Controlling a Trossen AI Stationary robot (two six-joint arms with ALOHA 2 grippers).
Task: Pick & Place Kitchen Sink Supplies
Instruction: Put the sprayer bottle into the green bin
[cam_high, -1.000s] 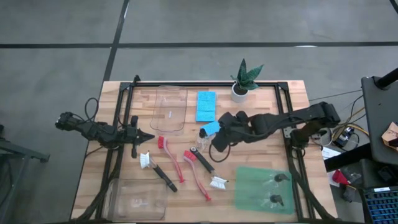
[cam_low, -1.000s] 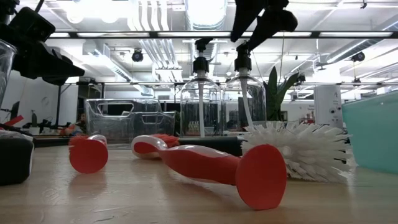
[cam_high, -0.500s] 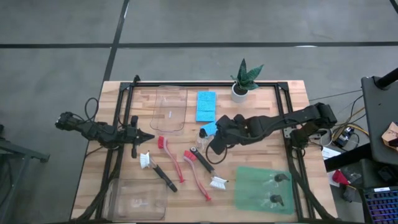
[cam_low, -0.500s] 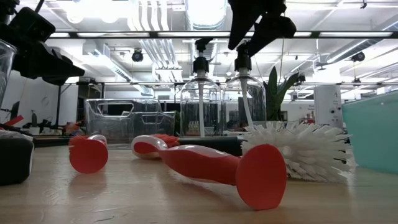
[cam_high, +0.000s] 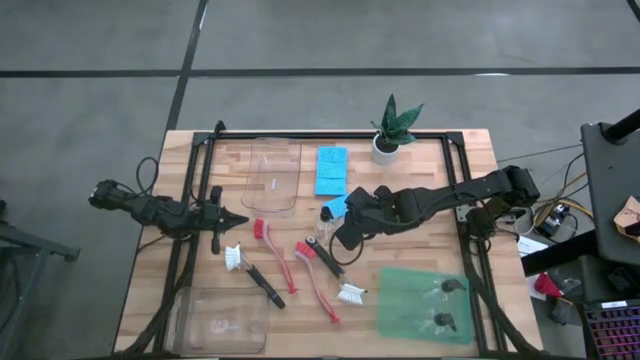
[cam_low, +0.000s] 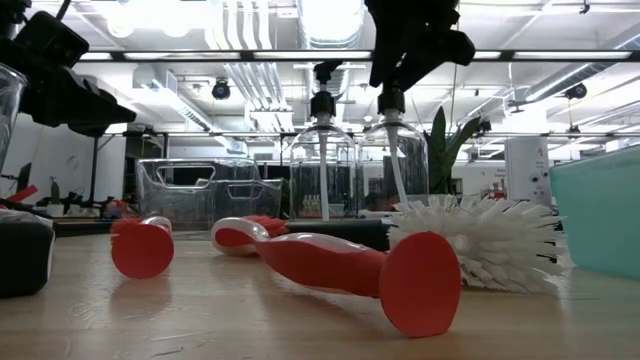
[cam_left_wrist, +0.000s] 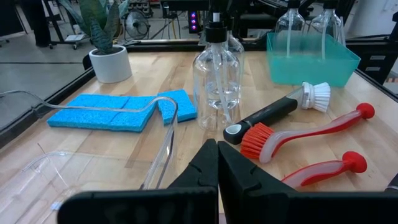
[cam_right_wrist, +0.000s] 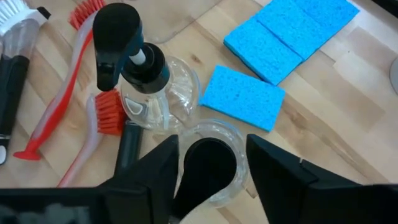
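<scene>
Two clear pump bottles with black tops stand side by side mid-table (cam_right_wrist: 140, 81), (cam_low: 390, 160). My right gripper (cam_right_wrist: 211, 168) hovers open above one of them, slanting down, a finger (cam_right_wrist: 155, 168) on either side of its black pump top (cam_right_wrist: 208, 163), with a thin gap showing at each side. Blue sponges (cam_high: 331, 170) lie flat just beyond the bottles, one (cam_right_wrist: 242, 96) close by. Red and black dish brushes (cam_high: 275, 255), (cam_high: 335, 268) lie toward the near side. My left gripper (cam_left_wrist: 217, 162) waits shut above the table's left part (cam_high: 238, 218).
A clear tray (cam_high: 272, 175) lies at the far middle and another (cam_high: 222, 320) at the near left. A green tray (cam_high: 425, 305) at the near right holds two more pump bottles. A potted plant (cam_high: 388, 135) stands at the far edge.
My right gripper has sunk a little over the pump top of the bottle below it. In the low view that top showed under the fingers a second ago and still shows just below them now. The bottles have not moved.
</scene>
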